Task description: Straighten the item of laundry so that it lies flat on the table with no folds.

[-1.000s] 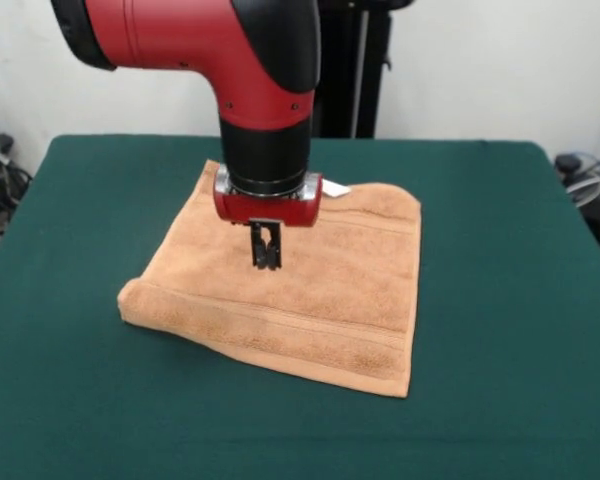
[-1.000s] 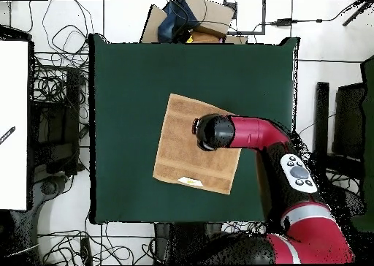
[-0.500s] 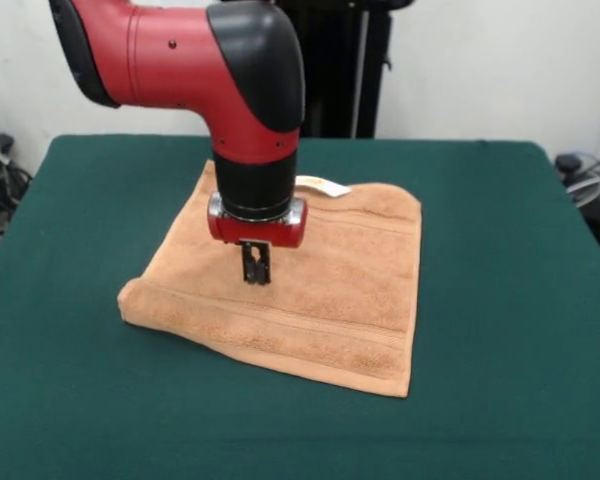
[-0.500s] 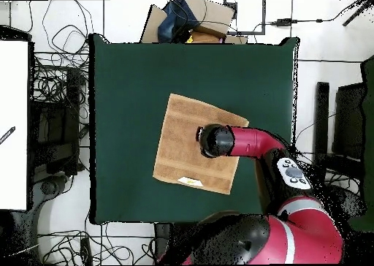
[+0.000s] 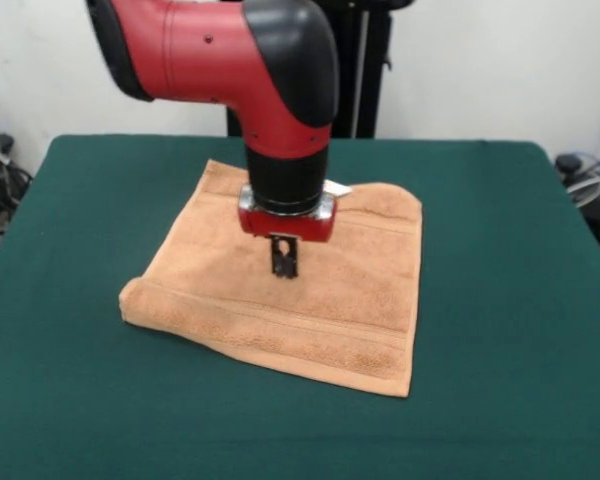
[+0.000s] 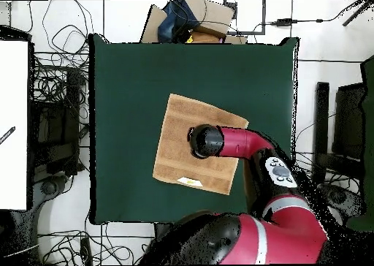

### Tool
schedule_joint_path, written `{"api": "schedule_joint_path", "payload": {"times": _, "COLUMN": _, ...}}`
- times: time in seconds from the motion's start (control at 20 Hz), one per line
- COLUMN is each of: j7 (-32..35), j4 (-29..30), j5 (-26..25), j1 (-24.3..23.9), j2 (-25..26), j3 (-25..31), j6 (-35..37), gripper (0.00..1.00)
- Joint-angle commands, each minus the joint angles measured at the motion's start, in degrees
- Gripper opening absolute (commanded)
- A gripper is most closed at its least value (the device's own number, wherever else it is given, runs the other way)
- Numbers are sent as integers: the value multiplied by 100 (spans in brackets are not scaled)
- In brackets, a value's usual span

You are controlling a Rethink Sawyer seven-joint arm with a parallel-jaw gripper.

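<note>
One towel (image 5: pixel 290 290) on the table (image 5: pixel 500 300), tan terry, lying near the middle of the green top and turned at an angle to its edges. Hidden parts first: in the overhead view the arm's red and black wrist covers the towel's centre and hides most of the gripper, so only the cloth (image 6: pixel 175 142) around it and a bit of the fingers show. In the front view the wrist blocks the towel's far middle, and the white tag (image 5: pixel 336 187) peeks out just beside the wrist on the far edge; from above the tag (image 6: pixel 188 180) sits on the edge nearest the robot. Gripper (image 5: pixel 284 266) hangs point-down over the towel's middle, its dark fingers (image 5: pixel 289 262) drawn close together with nothing between them; whether the tips touch the cloth cannot be told. Towel's front-left corner (image 5: pixel 140 300) is rolled under into a thick lip (the one clear fold), and the far-right corner looks slightly lifted. Woven band runs parallel to the near edge. Against half a second ago: the wrist has shifted rightward in the front view, now covering more of the tag, and the gripper with it. Towel outline, rolled corner and band are unchanged.
</note>
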Motion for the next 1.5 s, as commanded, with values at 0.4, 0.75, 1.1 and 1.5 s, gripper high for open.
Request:
{"api": "schedule_joint_path", "payload": {"times": 0.4, "j7": 1938, "j4": 1247, "j5": 1384, "j1": 810, "j2": -445, "j3": -149, "j6": -534, "gripper": 0}}
{"api": "schedule_joint_path", "payload": {"times": 0.75, "j7": 1377, "j4": 898, "j5": 1291, "j1": 636, "j2": 24, "j3": -256, "j6": -930, "gripper": 0}}
{"api": "schedule_joint_path", "payload": {"times": 1.1, "j7": 1313, "j4": 552, "j5": 1163, "j1": 829, "j2": 503, "j3": -565, "j6": -1317, "gripper": 0}}
{"api": "schedule_joint_path", "payload": {"times": 1.5, "j7": 1011, "j4": 186, "j5": 1041, "j1": 869, "j2": 1128, "j3": -610, "j6": -1536, "gripper": 0}}
